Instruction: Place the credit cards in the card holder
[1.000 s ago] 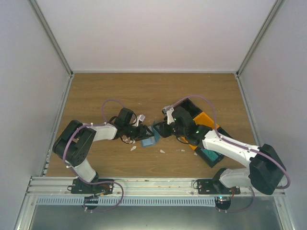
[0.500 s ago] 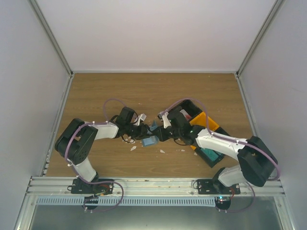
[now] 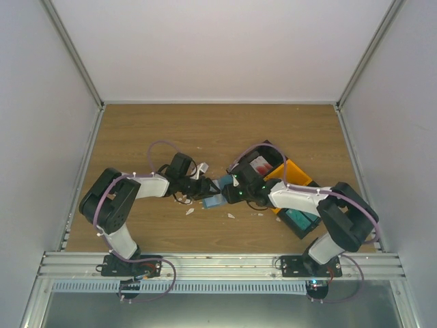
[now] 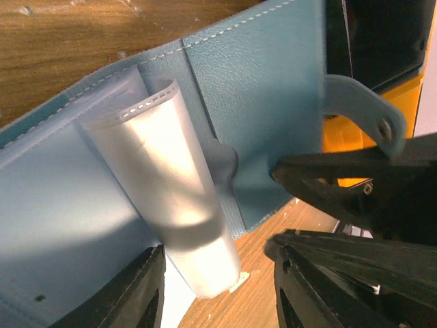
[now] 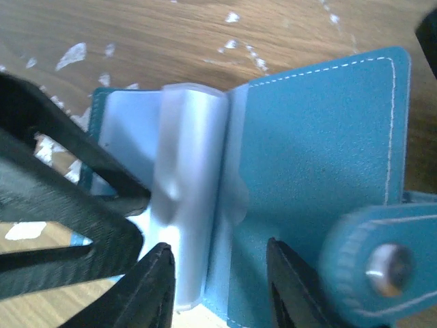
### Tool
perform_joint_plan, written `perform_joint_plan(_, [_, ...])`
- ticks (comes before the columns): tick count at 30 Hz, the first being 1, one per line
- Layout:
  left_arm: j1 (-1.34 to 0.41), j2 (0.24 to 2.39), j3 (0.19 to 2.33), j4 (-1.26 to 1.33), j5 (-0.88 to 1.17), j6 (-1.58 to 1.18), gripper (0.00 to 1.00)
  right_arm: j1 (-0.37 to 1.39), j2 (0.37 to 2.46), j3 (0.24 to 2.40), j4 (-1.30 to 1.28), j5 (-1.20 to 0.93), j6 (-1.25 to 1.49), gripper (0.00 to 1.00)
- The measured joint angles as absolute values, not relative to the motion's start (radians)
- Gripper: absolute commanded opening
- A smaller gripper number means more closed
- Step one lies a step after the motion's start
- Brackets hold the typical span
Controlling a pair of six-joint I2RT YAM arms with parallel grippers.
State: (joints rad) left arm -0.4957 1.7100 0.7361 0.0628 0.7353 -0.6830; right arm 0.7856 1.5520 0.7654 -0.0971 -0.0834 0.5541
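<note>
Well, on the wooden table (image 3: 136, 137) I see the black bin (image 3: 270, 145) at right holding one red-and-white credit card (image 3: 261, 165). The orange bin (image 3: 293, 171) beside it is partly hidden by my right arm. The card holder (image 3: 214, 201) lies opened mid-table, well away from every edge. My left gripper (image 3: 205, 188) has its jaws spread, one tip over the holder's left panel. My right gripper (image 3: 227, 193) is spread too, one tip at the right flap. White scraps (image 3: 190, 211) lie just beside the holder.
</note>
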Motion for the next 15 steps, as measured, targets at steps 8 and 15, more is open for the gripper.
perform_joint_plan(8, [-0.496, 1.71, 0.737, 0.064, 0.732, -0.678, 0.64, 0.785, 1.618, 0.739, -0.067, -0.062, 0.563, 0.52])
perform_joint_plan(15, [-0.498, 1.71, 0.737, 0.068, 0.733, -0.679, 0.66, 0.778, 1.615, 0.703, 0.013, -0.084, 0.598, 0.55])
